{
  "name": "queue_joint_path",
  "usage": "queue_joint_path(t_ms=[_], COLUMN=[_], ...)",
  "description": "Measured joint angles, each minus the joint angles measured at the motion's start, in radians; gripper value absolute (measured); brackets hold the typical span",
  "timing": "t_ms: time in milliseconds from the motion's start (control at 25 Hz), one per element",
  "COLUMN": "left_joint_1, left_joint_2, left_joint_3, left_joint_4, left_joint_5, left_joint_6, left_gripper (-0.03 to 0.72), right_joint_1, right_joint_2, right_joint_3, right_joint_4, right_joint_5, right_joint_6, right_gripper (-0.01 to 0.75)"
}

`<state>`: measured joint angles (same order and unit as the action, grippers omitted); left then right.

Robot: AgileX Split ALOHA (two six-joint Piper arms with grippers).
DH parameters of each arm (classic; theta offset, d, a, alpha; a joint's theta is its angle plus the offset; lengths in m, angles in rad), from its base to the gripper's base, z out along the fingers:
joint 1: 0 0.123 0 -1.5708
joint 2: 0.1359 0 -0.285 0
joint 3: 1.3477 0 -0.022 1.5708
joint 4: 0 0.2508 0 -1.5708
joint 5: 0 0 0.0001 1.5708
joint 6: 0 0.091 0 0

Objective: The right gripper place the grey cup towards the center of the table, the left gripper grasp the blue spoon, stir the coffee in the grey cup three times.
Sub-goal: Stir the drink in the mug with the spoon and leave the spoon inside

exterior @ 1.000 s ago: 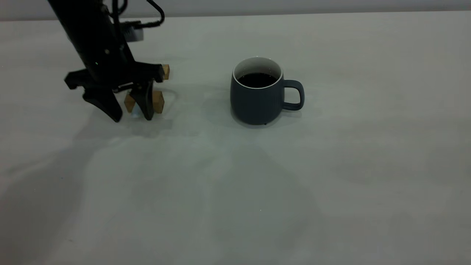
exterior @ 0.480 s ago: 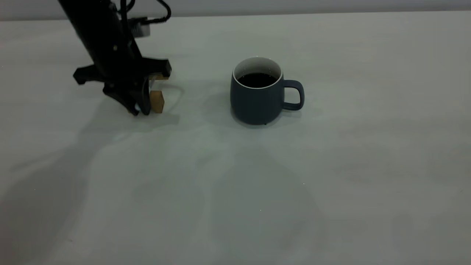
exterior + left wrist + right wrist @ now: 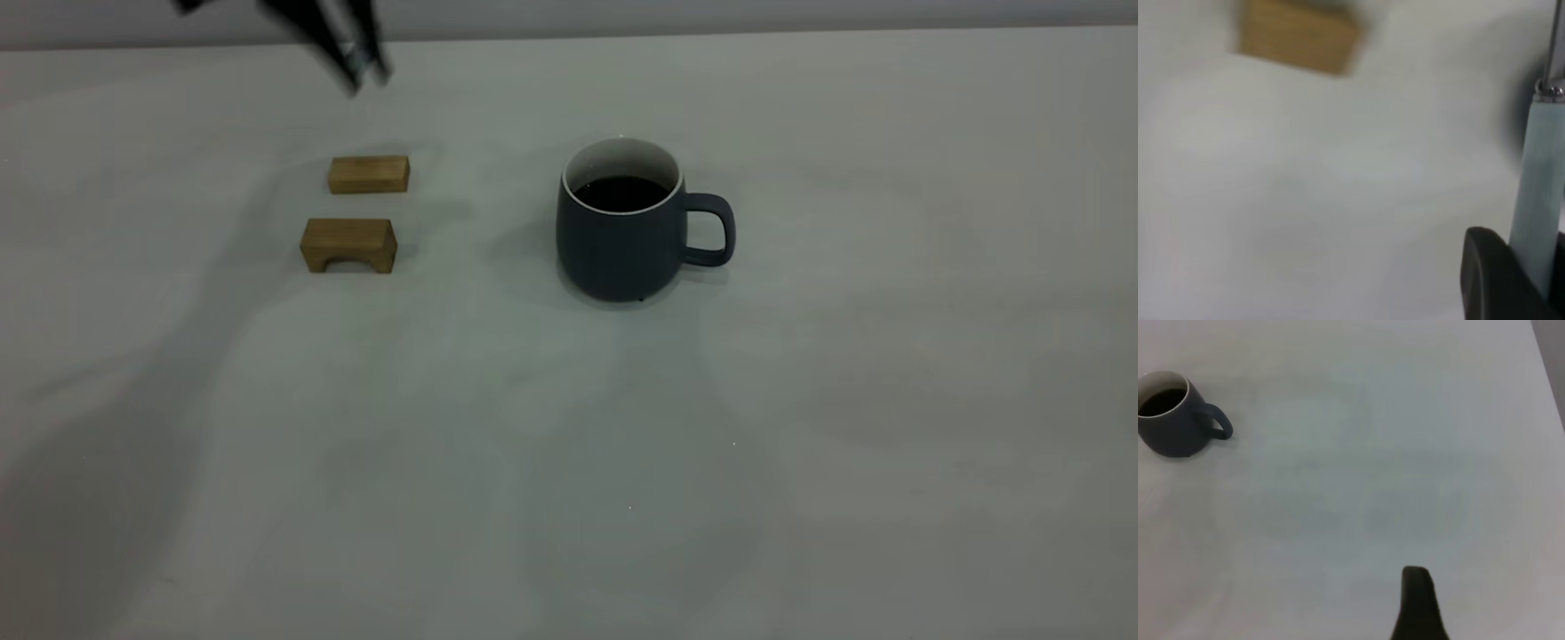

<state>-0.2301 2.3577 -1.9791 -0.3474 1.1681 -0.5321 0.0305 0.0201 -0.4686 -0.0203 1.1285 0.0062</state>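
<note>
Grey cup (image 3: 621,224), full of dark coffee (image 3: 621,192), stands mid-tabletop (image 3: 800,400), so placing looks done. High at the far left, the left gripper (image 3: 360,60) has its jaws clamped on the blue spoon (image 3: 1538,200), above two wooden blocks (image 3: 348,244). Next, carry the spoon right and dip it. Right gripper (image 3: 1421,603) idles far right, jaws unreadable.

The worktop (image 3: 889,356) is plain and matt. The grey cup (image 3: 618,244) looks like matt ceramic, white inside, holding glossy dark coffee (image 3: 621,192). Two wooden blocks (image 3: 348,244) show bare grain. The blue spoon (image 3: 1538,200) has a smooth pale handle and shiny metal neck.
</note>
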Motion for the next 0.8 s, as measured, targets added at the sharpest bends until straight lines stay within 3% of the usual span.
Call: queue_joint_path(t_ms=[160,400,640,800], left_joint_1=[-0.008,-0.045,-0.077,-0.083], left_joint_2=[-0.002,0.018,0.058,0.079], left_joint_3=[-0.051,-0.051,-0.051,-0.051], left_joint_4=[-0.256,-0.655,-0.826,-0.844], left_joint_5=[0.000,0.000,0.000,0.000], left_joint_6=[-0.216,-0.329,-0.348,-0.505], left_gripper=[0.160,0.160,0.160,0.160], right_joint_1=[0.000,0.000,0.000,0.000], right_joint_2=[0.000,0.000,0.000,0.000], right_joint_3=[0.000,0.000,0.000,0.000], right_joint_4=[0.000,0.000,0.000,0.000], right_joint_5=[0.000,0.001,0.001,0.001], right_joint_6=[0.000,0.000,0.000,0.000], right_gripper=[0.591,0.591,0.591,0.591])
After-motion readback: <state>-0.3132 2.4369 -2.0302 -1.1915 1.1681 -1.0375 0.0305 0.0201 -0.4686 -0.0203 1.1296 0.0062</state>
